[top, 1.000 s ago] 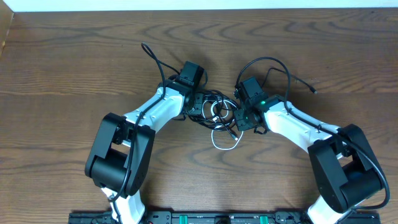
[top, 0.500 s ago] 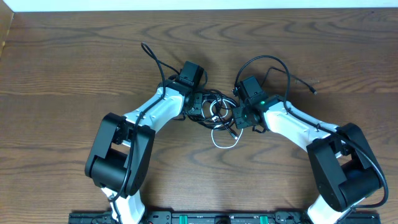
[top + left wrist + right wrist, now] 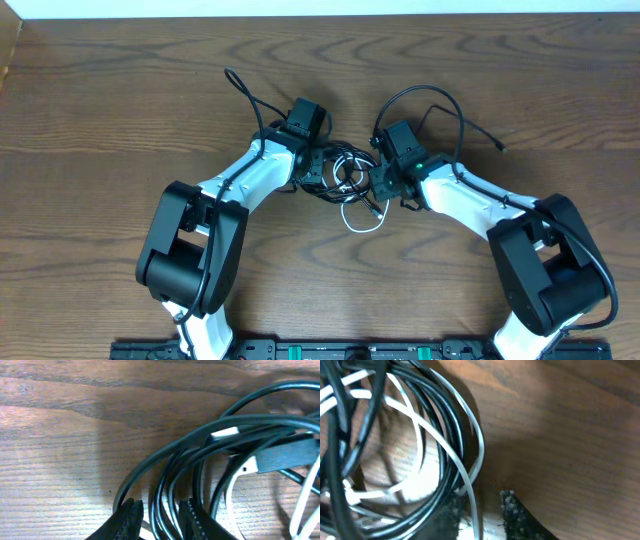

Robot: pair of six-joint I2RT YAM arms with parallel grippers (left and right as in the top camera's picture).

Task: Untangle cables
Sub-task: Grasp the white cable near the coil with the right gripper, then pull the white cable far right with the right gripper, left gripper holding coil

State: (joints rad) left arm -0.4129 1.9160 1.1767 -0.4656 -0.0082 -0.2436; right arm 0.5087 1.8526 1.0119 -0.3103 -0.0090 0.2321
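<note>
The cables (image 3: 345,168) lie in a tangle of black loops with one white cable (image 3: 362,222) between my two grippers at the table's middle. My left gripper (image 3: 318,175) is at the tangle's left edge; in the left wrist view its jaws (image 3: 160,522) are part open around a few black strands (image 3: 165,460). A white plug (image 3: 225,433) lies among them. My right gripper (image 3: 383,185) is at the tangle's right edge; in the right wrist view its jaws (image 3: 482,515) are open around the white cable (image 3: 427,437) beside black loops (image 3: 447,420).
One black cable end (image 3: 238,82) trails off up and left of the tangle. Another black cable arcs (image 3: 430,95) over my right arm and ends at the right (image 3: 500,147). The table is brown wood (image 3: 100,120).
My right gripper has moved up and left toward the tangle, and the white loop below has been drawn up with it. The left arm has not moved.
</note>
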